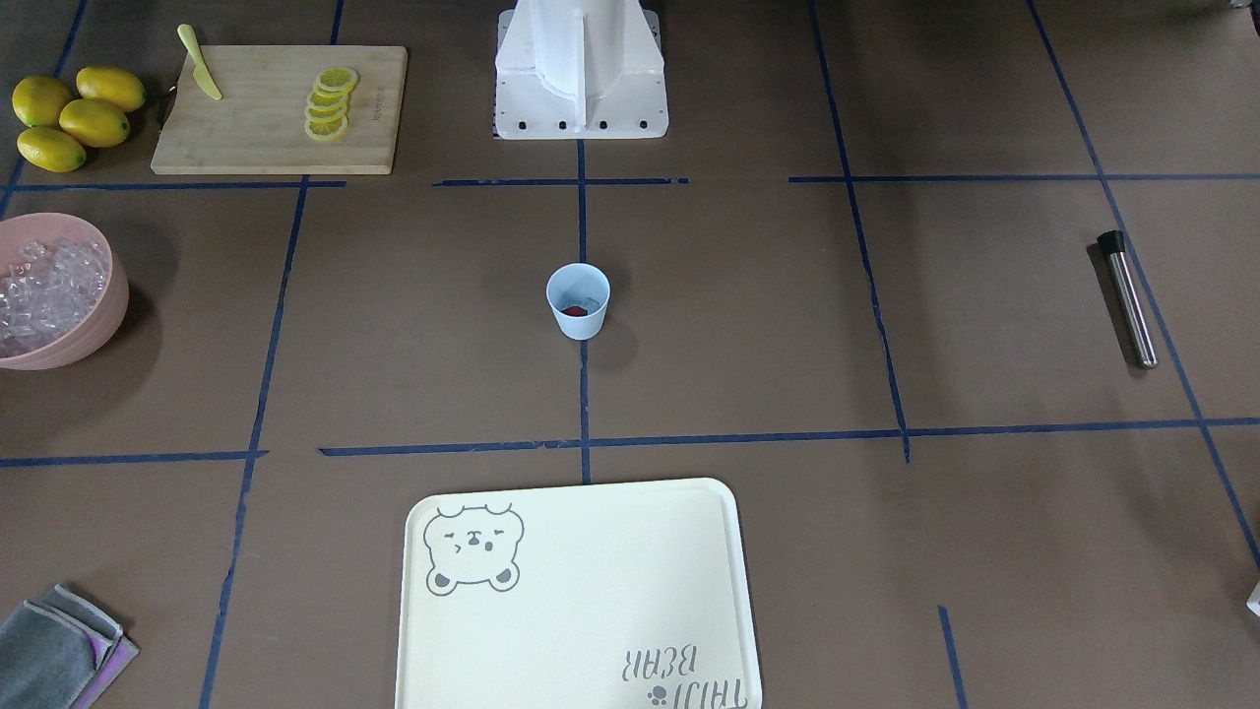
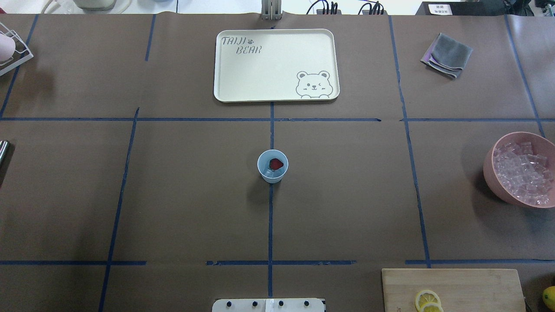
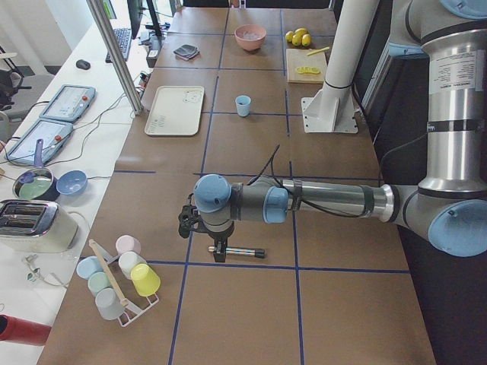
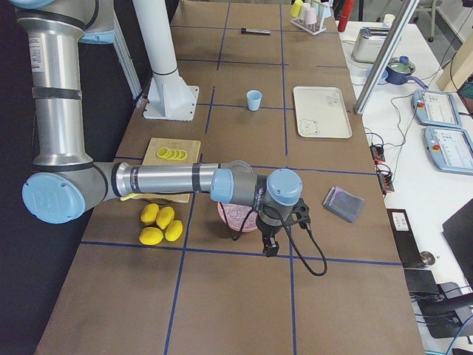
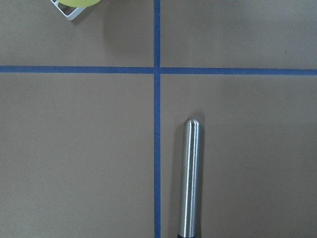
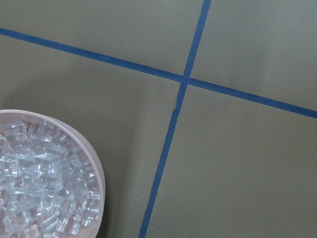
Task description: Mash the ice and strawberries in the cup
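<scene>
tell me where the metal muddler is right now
In the front-facing view the muddler lies flat near the right edge, on the robot's left side, far from the cup at centre.

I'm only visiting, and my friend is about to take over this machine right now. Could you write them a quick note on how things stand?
Left gripper: hangs over the metal stick lying flat; open or shut cannot be told.
Right gripper: hangs beside the pink bowl of spare ice; open or shut cannot be told.
Cup: upright in the middle, nothing gripping it.
Done: the strawberry and some ice are in the cup.
Left: pick up the stick and mash; the berry looks whole.
</scene>
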You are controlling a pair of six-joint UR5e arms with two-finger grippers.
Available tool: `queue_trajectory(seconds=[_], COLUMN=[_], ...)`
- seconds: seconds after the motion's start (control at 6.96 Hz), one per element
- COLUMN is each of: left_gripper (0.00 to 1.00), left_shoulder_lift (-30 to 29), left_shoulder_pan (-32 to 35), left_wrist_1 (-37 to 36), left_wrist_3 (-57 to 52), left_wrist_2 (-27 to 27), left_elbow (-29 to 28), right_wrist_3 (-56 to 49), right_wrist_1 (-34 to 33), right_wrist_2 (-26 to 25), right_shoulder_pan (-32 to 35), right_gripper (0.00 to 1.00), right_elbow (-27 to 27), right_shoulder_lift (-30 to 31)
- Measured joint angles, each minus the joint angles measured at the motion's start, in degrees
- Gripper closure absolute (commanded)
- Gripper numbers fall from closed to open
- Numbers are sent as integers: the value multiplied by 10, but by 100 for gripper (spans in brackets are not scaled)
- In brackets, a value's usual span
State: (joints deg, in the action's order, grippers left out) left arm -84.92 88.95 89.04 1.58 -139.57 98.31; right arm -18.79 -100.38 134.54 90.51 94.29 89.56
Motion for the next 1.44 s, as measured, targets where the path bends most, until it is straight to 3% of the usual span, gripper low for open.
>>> queue_trajectory(seconds=[1.44], left_gripper=[0], left_shoulder_lift=[-1], left_shoulder_pan=[-1], left_wrist_1=[1], left_wrist_3=[0], left_wrist_2=[31], left_elbow=[3], right_wrist_3=[-2], right_wrist_1=[-3], right_wrist_2=[-10], right_shoulder_pan=[11], right_gripper=[0], right_elbow=[27], right_shoulder_lift=[6])
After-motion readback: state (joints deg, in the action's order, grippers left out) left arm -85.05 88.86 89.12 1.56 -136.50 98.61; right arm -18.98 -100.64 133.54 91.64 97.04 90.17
